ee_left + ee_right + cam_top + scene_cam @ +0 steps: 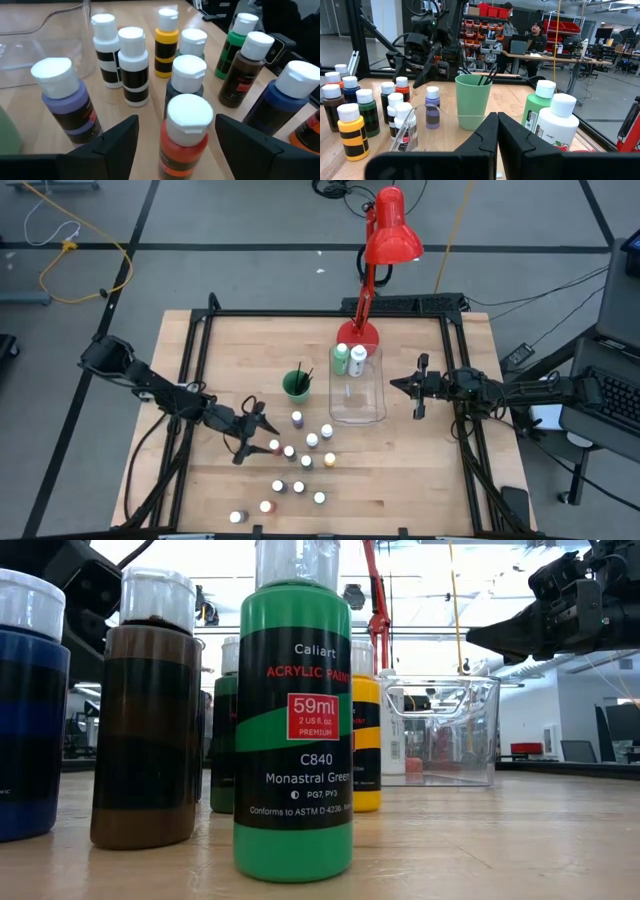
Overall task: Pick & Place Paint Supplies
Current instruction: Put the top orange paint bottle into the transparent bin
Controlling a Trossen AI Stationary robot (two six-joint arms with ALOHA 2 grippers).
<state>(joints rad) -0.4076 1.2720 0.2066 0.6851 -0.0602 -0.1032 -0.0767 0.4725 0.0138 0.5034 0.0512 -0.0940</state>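
Note:
Several small white-capped paint bottles stand upright on the wooden table, near its front middle. My left gripper is open and low among them. Its fingers stand on either side of an orange-red bottle without touching it; the same bottle is in the high view. Two larger bottles stand at the far end of the clear bin. Dark brushes stick up out of the green cup. My right gripper is shut and waits to the right of the bin.
A red desk lamp stands at the table's far edge behind the bin. Purple, black-and-white, yellow, brown and blue bottles crowd close around the left fingers. People sit in the room beyond the table.

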